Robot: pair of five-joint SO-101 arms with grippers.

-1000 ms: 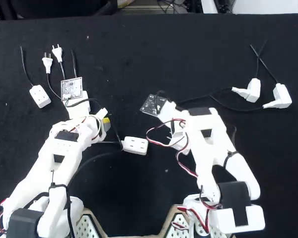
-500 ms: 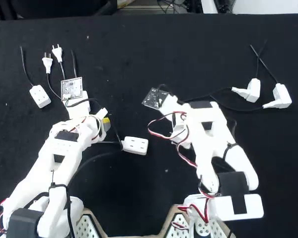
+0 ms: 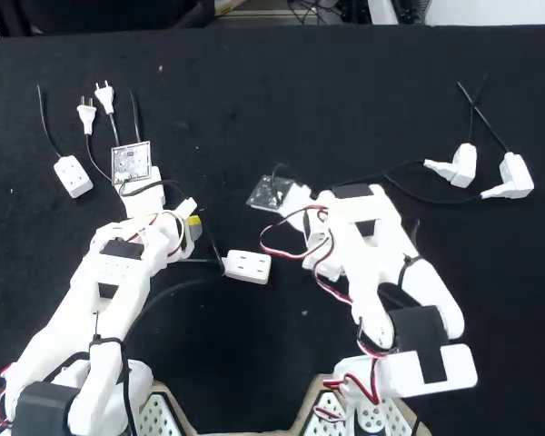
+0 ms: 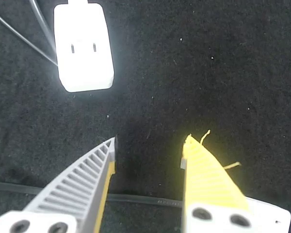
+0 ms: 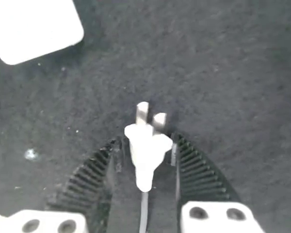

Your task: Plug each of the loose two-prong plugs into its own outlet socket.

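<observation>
Right gripper point(image 5: 145, 142) closing around white plug point(image 5: 145, 162), black cloth tabletop point(image 3: 345, 82)

Bright, even light from above — the white socket point(image 4: 84, 46) glares; shadows fall soft.

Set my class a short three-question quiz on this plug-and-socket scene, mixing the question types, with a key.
1. True or false: the left gripper is shut on a plug.
2. What does the right gripper hold? A) a two-prong plug B) an outlet socket C) nothing
3. Fill in: the outlet socket in the left wrist view shows ___ slots.
Key: 1 false, its fingers stand open over the black table. 2 C, the plug lies between its still-open fingers, with the prongs pointing away from the wrist. 3 two.
</observation>
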